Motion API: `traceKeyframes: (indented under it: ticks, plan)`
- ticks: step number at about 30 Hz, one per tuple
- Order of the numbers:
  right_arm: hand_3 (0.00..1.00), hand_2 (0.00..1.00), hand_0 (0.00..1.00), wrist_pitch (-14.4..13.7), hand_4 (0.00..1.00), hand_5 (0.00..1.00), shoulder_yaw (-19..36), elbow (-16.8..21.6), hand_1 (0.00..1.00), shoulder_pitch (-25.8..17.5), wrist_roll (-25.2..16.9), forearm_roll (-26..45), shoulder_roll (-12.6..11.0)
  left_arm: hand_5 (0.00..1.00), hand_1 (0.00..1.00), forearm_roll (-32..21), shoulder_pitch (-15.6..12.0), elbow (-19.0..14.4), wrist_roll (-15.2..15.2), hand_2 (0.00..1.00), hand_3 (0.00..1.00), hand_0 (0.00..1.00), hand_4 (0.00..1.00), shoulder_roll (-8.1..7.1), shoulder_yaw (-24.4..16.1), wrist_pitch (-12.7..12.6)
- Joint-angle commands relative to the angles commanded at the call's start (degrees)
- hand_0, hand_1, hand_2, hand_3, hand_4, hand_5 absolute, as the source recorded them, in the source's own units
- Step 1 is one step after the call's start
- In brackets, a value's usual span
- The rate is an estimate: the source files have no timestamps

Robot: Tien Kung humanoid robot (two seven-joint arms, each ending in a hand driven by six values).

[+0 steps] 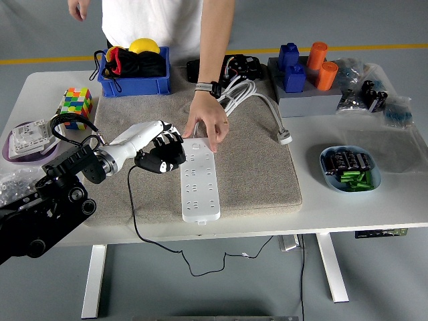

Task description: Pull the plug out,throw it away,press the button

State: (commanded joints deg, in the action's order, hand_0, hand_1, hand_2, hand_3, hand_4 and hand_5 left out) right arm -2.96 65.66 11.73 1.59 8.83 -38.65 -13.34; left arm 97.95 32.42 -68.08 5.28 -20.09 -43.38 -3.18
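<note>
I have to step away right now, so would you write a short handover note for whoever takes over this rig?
Left hand: curled, just left of the power strip; it may hold a dark plug, but that is hard to tell. A black cord hangs from it over the table's near edge.
Right hand: not in view.
The power strip lies lengthwise on the beige mat. A person's hand rests on its far end.
Done: nothing shows plugged into the strip's sockets.
Left: throw away the plug, then press the strip's button, which shows between the person's thumb and finger.
</note>
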Motion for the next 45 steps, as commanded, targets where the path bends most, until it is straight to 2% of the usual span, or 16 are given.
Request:
traceKeyframes:
  ticks: [4, 5, 9, 10, 11, 22, 23, 34, 35, 40, 41, 45]
  plan:
    - [0.621, 0.656, 0.751, 0.08, 0.67, 0.508, 0.02, -0.07, 0.667, -0.11, 0.04, 0.06, 0.16, 0.002, 0.33, -0.26, 0.28, 3.72, -0.84, 0.348, 0.555, 0.572, 0.637, 0.88, 0.03, -1.39]
    - [0.621, 0.655, 0.749, 0.11, 0.67, 0.508, 0.01, -0.08, 0.665, -0.12, 0.05, 0.08, 0.18, 0.002, 0.382, -0.61, 0.32, 4.32, -1.05, 0.375, 0.567, 0.584, 0.662, 1.02, 0.15, -1.58]
    - [0.621, 0.655, 0.749, 0.09, 0.67, 0.508, 0.23, -0.03, 0.665, -0.12, 0.04, 0.06, 0.27, 0.002, 0.382, -0.46, 0.41, 6.59, -1.56, 0.375, 0.567, 0.584, 0.662, 1.62, 1.07, -2.03]
    - [0.621, 0.655, 0.749, 0.07, 0.67, 0.508, 0.26, -0.02, 0.665, -0.12, 0.04, 0.04, 0.26, 0.002, 0.382, -0.22, 0.4, 6.88, -1.68, 0.375, 0.567, 0.584, 0.662, 1.69, 1.18, -2.2]
    - [0.621, 0.656, 0.75, 0.04, 0.67, 0.509, 0.31, -0.02, 0.666, -0.11, 0.02, 0.04, 0.25, 0.002, 0.528, -0.12, 0.4, 7.07, -1.8, 0.491, 0.596, 0.638, 0.712, 1.74, 1.23, -2.37]
    - [0.621, 0.656, 0.75, -0.02, 0.671, 0.508, 0.52, -0.06, 0.666, -0.22, 0.06, -0.11, 0.26, 0.002, 0.559, 0.24, 0.32, 9.18, -2.38, 0.533, 0.602, 0.664, 0.72, 2.13, 0.39, -3.17]
    - [0.621, 0.655, 0.75, -0.02, 0.67, 0.508, 0.47, -0.02, 0.666, -0.24, 0.04, -0.06, 0.28, 0.002, 0.704, 0.35, 0.32, 9.37, -2.37, 0.632, 0.621, 0.745, 0.767, 2.18, 0.37, -3.12]
    - [0.621, 0.656, 0.75, -0.03, 0.67, 0.508, -0.21, -0.07, 0.666, -0.18, -0.03, 0.23, 0.23, 0.002, 0.72, -0.07, 0.92, 10.99, -2.04, 0.665, 0.632, 0.769, 0.775, 2.06, 0.87, -2.27]
    - [0.621, 0.656, 0.75, -0.06, 0.67, 0.509, -0.17, -0.03, 0.666, -0.19, -0.05, 0.22, 0.24, 0.002, 0.8, -0.08, 0.93, 11.05, -1.95, 0.751, 0.79, 0.811, 0.796, 2.06, 0.84, -2.14]
    - [0.621, 0.656, 0.75, 0.04, 0.67, 0.509, -0.16, -0.07, 0.666, -0.23, 0.02, 0.23, 0.26, 0.002, 0.8, -0.77, 0.85, 11.15, -0.94, 0.751, 0.79, 0.811, 0.796, 2.11, 0.57, -0.9]
    - [0.621, 0.655, 0.751, 0.03, 0.67, 0.509, -0.14, -0.07, 0.666, -0.26, 0.02, 0.21, 0.24, 0.002, 0.86, -0.79, 0.82, 11.16, -0.95, 0.819, 0.853, 0.849, 0.865, 2.13, 0.53, -0.92]
    - [0.621, 0.655, 0.751, -0.03, 0.67, 0.509, 0.04, -0.12, 0.666, -0.32, 0.06, 0.15, 0.17, 0.002, 0.86, -0.66, 0.7, 11.02, -1.02, 0.819, 0.853, 0.849, 0.865, 2.13, 0.39, -1.07]
